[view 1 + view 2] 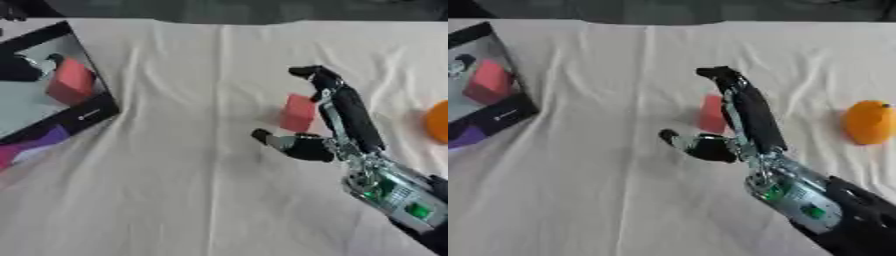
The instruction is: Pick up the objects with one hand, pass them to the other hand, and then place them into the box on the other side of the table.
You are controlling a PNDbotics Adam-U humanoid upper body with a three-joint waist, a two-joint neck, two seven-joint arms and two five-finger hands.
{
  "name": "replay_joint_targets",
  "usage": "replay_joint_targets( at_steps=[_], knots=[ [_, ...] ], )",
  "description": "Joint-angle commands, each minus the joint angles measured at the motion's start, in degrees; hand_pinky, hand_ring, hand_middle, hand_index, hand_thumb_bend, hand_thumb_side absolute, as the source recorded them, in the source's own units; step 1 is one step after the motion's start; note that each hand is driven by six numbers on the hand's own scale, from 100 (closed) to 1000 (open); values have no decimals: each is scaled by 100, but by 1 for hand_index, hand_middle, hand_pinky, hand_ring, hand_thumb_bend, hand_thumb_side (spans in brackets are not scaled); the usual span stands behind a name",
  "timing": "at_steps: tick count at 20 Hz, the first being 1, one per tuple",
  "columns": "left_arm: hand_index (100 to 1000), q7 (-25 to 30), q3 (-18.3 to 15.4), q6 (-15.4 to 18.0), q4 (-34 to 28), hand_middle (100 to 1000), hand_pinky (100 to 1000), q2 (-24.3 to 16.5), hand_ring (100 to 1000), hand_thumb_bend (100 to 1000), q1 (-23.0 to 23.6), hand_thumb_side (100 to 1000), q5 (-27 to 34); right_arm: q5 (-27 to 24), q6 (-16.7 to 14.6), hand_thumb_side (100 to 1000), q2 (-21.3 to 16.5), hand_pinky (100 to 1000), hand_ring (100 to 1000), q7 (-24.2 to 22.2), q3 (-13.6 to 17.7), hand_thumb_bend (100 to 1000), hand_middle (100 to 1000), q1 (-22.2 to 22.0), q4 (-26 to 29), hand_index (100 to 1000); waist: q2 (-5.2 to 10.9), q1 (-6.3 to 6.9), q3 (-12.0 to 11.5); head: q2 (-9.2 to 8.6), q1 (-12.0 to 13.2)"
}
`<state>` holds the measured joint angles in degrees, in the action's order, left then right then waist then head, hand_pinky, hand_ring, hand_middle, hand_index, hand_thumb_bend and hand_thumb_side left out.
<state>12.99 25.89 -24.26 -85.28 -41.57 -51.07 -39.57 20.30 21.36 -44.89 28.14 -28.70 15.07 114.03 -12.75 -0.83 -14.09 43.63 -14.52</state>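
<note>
Right hand (337, 131): brought in from the lower right corner; fingers (350, 112) held fairly straight and pointed up the table, tips slightly hooked; thumb (284, 144) spread out to the left; the hand is apart, nothing clamped in it.
Block (297, 113): red, set upright on the cloth at mid-table; placed between fingers and thumb, just left of the fingers; whether it is touched by them cannot be told.
Box (83, 116): laid askew at the left edge; dark rim, pale grey face, a purple patch at its lower corner.
Box face: a red block (70, 81) is printed on it, near the upper part; a dark hand is pictured just left of it, holding it.
Orange (869, 122): round, at the right edge of the table; well apart from the block and the hand.
Cloth (175, 190): white, creased, spread over the whole table.
Left hand: not seen in either view.
</note>
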Motion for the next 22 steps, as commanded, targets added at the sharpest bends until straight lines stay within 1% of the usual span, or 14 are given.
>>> replay_joint_targets(
  at_steps=[1, 5, 9, 12, 13, 15, 18, 20, 22],
  knots=[
    [781, 69, -238, -173, -491, 718, 922, -345, 781, 278, -69, 528, 423, -139, -63, 427, -365, 600, 885, -379, 318, 716, 784, 53, 56, 836, 148, -3, 0, 45, -212],
    [763, 51, -394, -393, -918, 703, 947, -467, 770, 207, -31, 566, 976, -286, -27, 421, -673, 640, 895, -895, 696, 704, 808, 137, 56, 842, 166, 23, -23, 48, -478],
    [753, -10, -497, -572, -1150, 695, 956, -529, 765, 192, -8, 580, 1330, -342, 48, 424, -918, 680, 901, -1467, 995, 691, 825, 205, 56, 850, 176, 31, -39, 48, -658],
    [748, -65, -533, -663, -1238, 692, 958, -550, 763, 187, -6, 588, 1491, -316, 71, 422, -1065, 731, 912, -1927, 1148, 673, 845, 243, 56, 859, 179, 38, -52, 48, -717],
    [745, -81, -547, -684, -1249, 689, 962, -550, 761, 180, -9, 592, 1522, -279, 41, 421, -1111, 753, 915, -2065, 1186, 670, 851, 256, 56, 864, 179, 39, -58, 48, -735],
    [742, -122, -581, -721, -1243, 687, 966, -549, 760, 172, -11, 600, 1581, -178, -61, 409, -1178, 767, 915, -2322, 1260, 665, 854, 274, 56, 867, 178, 37, -64, 45, -769],
    [739, -184, -631, -708, -1239, 684, 970, -558, 758, 171, -15, 605, 1668, -76, -210, 382, -1226, 768, 911, -2567, 1372, 644, 850, 310, 56, 865, 172, 29, -78, 33, -826],
    [740, -216, -653, -639, -1246, 684, 972, -571, 758, 171, -18, 610, 1740, -71, -318, 372, -1249, 781, 910, -2694, 1394, 639, 850, 321, 56, 866, 167, 23, -90, 39, -843],
    [736, -224, -673, -515, -1257, 679, 984, -578, 753, 145, -8, 644, 1872, -87, -452, 364, -1257, 811, 911, -2905, 1366, 645, 855, 299, 56, 873, 159, 15, -105, 44, -846]
  ],
)
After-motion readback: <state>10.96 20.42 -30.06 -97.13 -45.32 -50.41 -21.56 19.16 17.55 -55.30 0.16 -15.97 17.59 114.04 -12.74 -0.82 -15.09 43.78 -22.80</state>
